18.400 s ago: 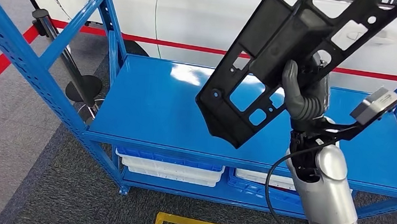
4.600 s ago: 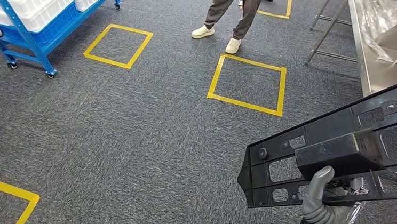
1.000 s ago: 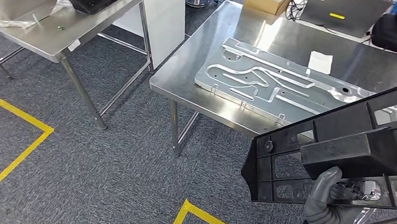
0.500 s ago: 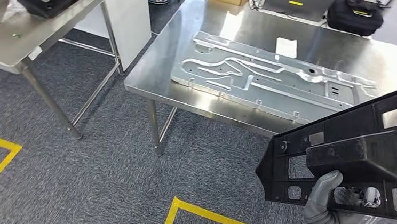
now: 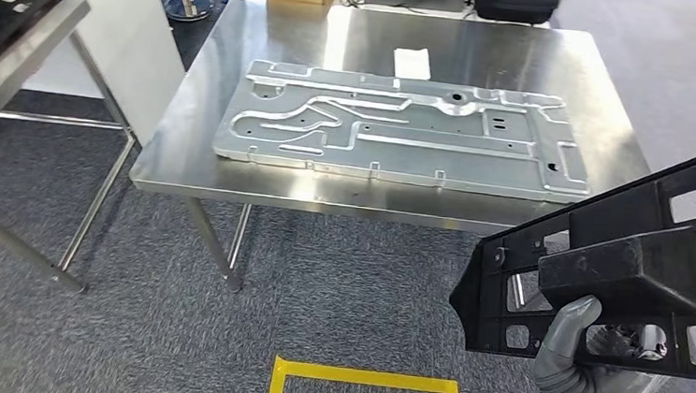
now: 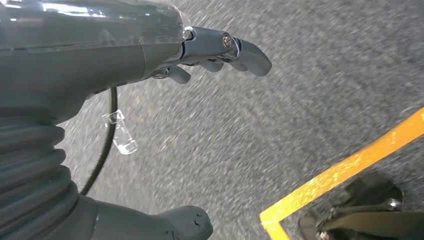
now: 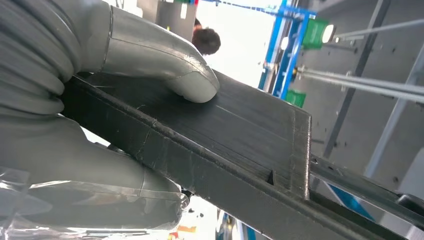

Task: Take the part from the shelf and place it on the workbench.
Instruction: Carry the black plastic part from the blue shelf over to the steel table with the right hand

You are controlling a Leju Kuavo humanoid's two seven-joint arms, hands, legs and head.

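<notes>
Right hand (image 5: 584,365) grips black part (image 5: 620,265) near workbench (image 5: 233,183).

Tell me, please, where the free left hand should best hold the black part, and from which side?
Probably the near-left end of the black part, from its left: that end hangs free over the floor, its openings give a hold, and the right hand grips the lower edge from below.

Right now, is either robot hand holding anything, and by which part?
The right robot hand grips the black plastic part by its lower edge, thumb pressed on a raised bar. The left robot hand holds nothing, its fingers apart above the carpet.
</notes>
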